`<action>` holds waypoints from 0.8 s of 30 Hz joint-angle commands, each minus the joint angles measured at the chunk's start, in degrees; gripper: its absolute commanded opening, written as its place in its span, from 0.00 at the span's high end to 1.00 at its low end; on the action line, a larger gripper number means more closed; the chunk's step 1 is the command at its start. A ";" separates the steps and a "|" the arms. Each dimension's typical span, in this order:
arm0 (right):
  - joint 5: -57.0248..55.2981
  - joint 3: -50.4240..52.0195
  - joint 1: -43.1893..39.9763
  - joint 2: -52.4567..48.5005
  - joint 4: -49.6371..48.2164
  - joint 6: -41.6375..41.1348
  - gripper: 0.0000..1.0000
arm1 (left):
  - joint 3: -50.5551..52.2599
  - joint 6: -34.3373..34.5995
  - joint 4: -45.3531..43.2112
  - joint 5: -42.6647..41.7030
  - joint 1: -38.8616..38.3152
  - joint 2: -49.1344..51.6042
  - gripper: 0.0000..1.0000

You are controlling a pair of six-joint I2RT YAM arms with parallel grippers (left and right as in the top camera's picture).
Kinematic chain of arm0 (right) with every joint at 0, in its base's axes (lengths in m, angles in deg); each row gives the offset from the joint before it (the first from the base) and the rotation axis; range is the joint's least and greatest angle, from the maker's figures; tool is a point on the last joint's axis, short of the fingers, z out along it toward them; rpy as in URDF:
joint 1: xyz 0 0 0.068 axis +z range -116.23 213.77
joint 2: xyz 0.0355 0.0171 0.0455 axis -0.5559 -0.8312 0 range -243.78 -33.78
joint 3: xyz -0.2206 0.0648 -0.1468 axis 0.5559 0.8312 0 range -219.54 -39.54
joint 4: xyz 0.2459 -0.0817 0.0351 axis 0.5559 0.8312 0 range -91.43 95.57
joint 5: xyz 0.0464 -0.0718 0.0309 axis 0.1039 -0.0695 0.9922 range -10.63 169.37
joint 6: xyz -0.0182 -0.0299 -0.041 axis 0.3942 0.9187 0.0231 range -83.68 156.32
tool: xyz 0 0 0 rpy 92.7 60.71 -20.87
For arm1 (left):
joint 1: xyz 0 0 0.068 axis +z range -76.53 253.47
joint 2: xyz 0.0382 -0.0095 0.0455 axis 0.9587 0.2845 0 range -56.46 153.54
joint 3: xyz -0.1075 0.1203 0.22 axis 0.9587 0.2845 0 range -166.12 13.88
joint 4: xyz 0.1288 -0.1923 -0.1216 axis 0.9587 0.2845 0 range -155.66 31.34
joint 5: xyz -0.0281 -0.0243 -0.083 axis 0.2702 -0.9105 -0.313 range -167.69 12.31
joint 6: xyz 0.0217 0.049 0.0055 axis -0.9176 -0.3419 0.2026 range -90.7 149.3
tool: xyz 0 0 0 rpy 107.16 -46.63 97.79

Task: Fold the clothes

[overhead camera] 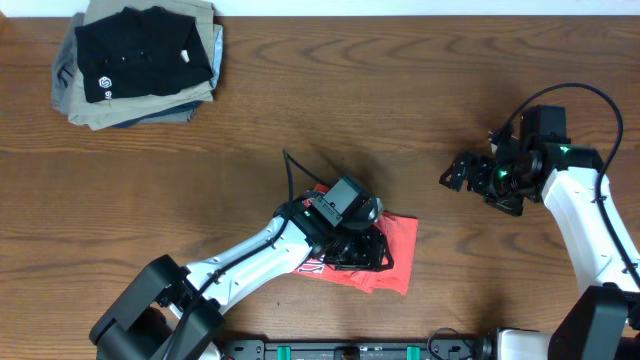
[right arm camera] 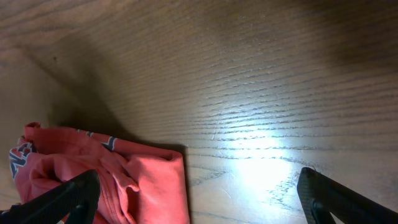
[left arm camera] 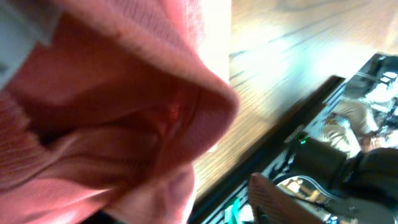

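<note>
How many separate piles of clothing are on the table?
2: a folded stack at the far-left corner, and the red T-shirt under the left gripper. Stack layers partly hidden.

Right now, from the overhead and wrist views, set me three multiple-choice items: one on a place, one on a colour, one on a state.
1. Where in the overhead view does the stack of folded clothes lie?
A. bottom centre
B. right edge
C. top left corner

2. What colour is the shirt under the left gripper?
A. blue
B. red
C. green

3. How is the right gripper?
A. open, holding nothing
B. shut on the shirt
C. shut on the stack

Answers:
1 C: the stack sits at the top left of the table, far from both arms.
2 B: red cloth shows around the gripper and fills about half of the left wrist view.
3 A: in the right wrist view its fingers stand wide apart with nothing between them.
</note>
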 commanded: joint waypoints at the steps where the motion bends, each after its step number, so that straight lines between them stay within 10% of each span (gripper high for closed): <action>1: 0.39 0.17 -0.26 0.26 0.07 0.98 0.01 | 0.11 -0.09 -2.89 -3.30 -1.16 0.13 0.67; 6: 0.39 0.17 -0.26 0.26 0.09 0.98 0.01 | 0.11 0.20 -6.27 -2.49 -3.78 0.15 0.94; 13: 0.39 0.17 -0.26 0.26 0.04 0.96 0.01 | 0.11 0.17 -8.07 -1.14 -6.88 0.15 0.94; 18: 0.42 0.17 -0.26 0.26 0.26 0.96 0.01 | 0.11 0.17 -8.57 4.09 -10.51 0.15 0.23; 24: 0.52 0.17 -0.26 0.26 0.92 0.96 0.01 | -0.35 -1.14 -8.52 2.67 -10.45 -0.70 0.10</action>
